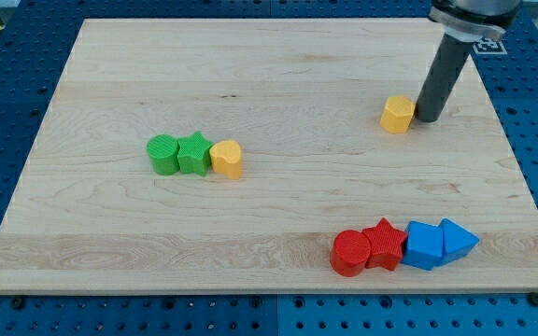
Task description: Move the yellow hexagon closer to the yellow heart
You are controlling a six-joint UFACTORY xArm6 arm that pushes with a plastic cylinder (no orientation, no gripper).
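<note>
The yellow hexagon [398,114] sits in the upper right part of the wooden board [278,75]. My tip [428,118] stands right against the hexagon's right side, touching or nearly touching it. The yellow heart [227,159] lies left of centre, at the right end of a row with a green star [193,153] and a green round block [162,154]. The heart is far to the left of and a little below the hexagon.
Along the board's lower right edge stands a row: a red round block [350,253], a red star [384,245], a blue block [424,245] and a blue triangle [457,241]. Blue perforated table surrounds the board.
</note>
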